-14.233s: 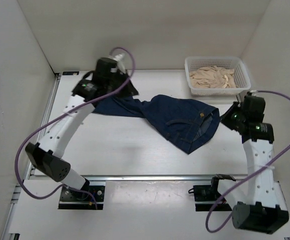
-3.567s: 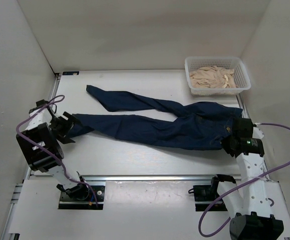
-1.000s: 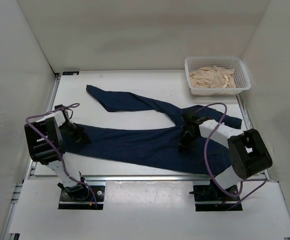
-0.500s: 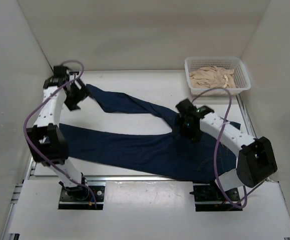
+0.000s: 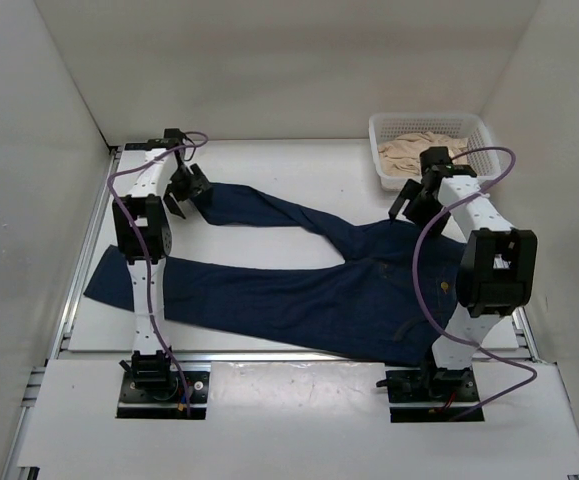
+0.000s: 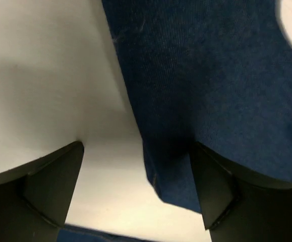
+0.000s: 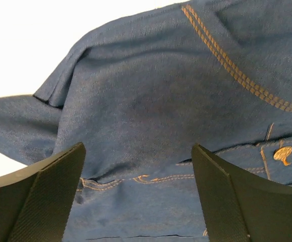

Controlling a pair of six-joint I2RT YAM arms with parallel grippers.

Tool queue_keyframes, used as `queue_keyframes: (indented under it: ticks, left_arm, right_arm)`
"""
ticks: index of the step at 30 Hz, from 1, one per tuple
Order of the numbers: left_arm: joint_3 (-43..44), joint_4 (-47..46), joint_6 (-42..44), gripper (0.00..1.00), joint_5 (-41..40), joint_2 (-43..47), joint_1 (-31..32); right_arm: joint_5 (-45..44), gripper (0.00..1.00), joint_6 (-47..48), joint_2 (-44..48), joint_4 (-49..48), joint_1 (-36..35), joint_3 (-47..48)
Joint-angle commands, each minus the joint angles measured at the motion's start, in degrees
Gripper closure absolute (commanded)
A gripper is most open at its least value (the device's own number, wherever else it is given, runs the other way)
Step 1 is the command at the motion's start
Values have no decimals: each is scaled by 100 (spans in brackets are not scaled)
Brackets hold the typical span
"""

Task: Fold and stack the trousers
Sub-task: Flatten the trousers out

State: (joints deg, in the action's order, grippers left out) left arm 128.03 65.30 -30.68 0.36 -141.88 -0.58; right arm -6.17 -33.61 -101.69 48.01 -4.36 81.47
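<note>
The trousers point(image 5: 299, 290) lie spread flat across the tabletop point(image 5: 269, 165), waist to the right and both legs running left. The near leg stretches toward the near-left edge. The far leg angles away to the far-left corner. A white basket point(image 5: 481, 135) holding pale cloth point(image 5: 424, 155) stands at the far right, apart from the trousers.

The left hand point(image 5: 181, 190) hangs over the hem end of the far leg, its fingers spread wide. In the left wrist view the denim edge lies between them, unpinched. The right hand point(image 5: 414, 205) hovers above the far edge of the hip, fingers also spread and gripping nothing. Its camera looks down on orange stitching and a metal button point(image 7: 282, 154).

The denim looks soft and limp but fairly weighty. It will probably sag and trail if lifted at one point, and drag on the tabletop rather than slide freely. It is neither fragile nor slick. The thick parts look like the surest holds: the doubled hem on the left and the waistband corner on the right. Lifting both together should carry the far leg over onto the near one in an even fold.
</note>
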Motion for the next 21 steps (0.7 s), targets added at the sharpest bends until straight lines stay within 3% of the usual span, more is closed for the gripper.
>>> queue_keyframes:
  ticks: [1,2,5,6,7,8,10,14,17,18,19,21]
  left_arm:
    - [469,19,-123,4,-18,144,14]
    - [556,-69,-123,6,129,74,14]
    - [801,-367,-123,31,577,-216,66]
    - [907,-369,-123,45,675,-286,67]
    - [1039,-369,-123,78,745,-365,67]
    - [1223,-369,-71,90,877,-366,67]
    - [1277,-369,-70,90,930,-367,67]
    - [1137,-623,-17,90,931,116,67]
    - [1232,-755,149,90,1184,398,67]
    - [1364,-755,263,90,1447,520,67]
    - [1435,-816,334,90,1580,600,67]
    - [1584,-870,509,90,1704,758,67]
  right_arm:
    - [626,10,451,-87,33,93,395]
    - [626,5,451,-175,33,93,509]
    - [818,1,382,-535,33,146,711]
    - [907,1,381,-736,33,146,712]
    - [1003,1,320,-851,33,146,791]
    - [1109,3,215,-1035,-63,146,791]
    - [1443,5,92,-1221,-264,146,791]
    - [1646,21,-199,-1686,-546,146,932]
    - [1646,58,-304,-1854,-608,93,985]
    - [1402,91,-305,-1854,-608,93,985]
    - [1287,100,-357,-1750,-608,93,985]
    - [1041,100,-409,-1311,-608,93,792]
